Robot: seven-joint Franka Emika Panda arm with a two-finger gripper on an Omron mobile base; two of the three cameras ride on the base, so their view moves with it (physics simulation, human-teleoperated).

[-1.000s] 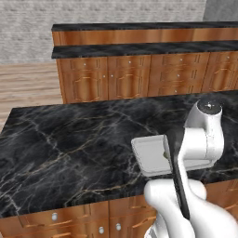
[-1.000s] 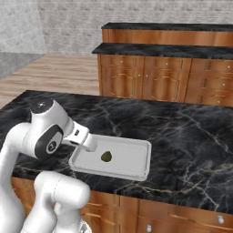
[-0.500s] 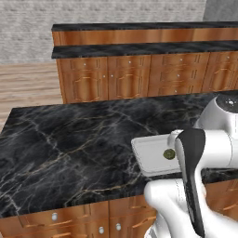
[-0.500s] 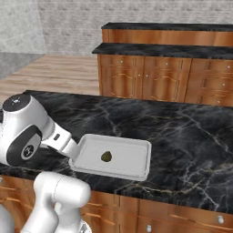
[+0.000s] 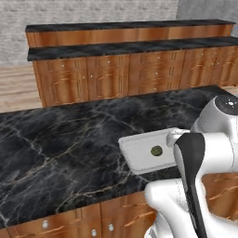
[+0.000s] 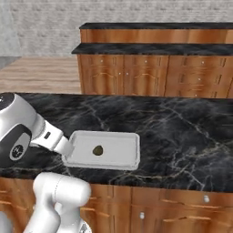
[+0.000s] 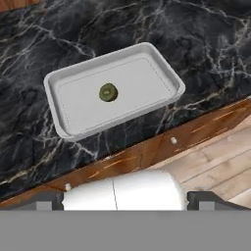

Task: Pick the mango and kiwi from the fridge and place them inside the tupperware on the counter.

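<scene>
I log: kiwi (image 6: pixel 97 150) lying mid-floor in tupperware (image 6: pixel 129 157), near edge of counter (image 6: pixel 182 127); two-tiered back counter (image 6: pixel 154 48) far behind

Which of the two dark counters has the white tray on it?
The near counter, the low one with black marble right before the robot, holds the tupperware with the kiwi inside. The two-tiered back counter doesn't.

The tupperware (image 7: pixel 63 115) sits near the table's (image 5: pixel 60 153) front edge, its raised rim the only barrier around it. Inside, the kiwi (image 7: pixel 108 92) lies near the middle, with bare floor on every side. Wide dark marble stretches unobstructed to the left and behind, up to the back cabinets (image 6: pixel 150 77).
</scene>
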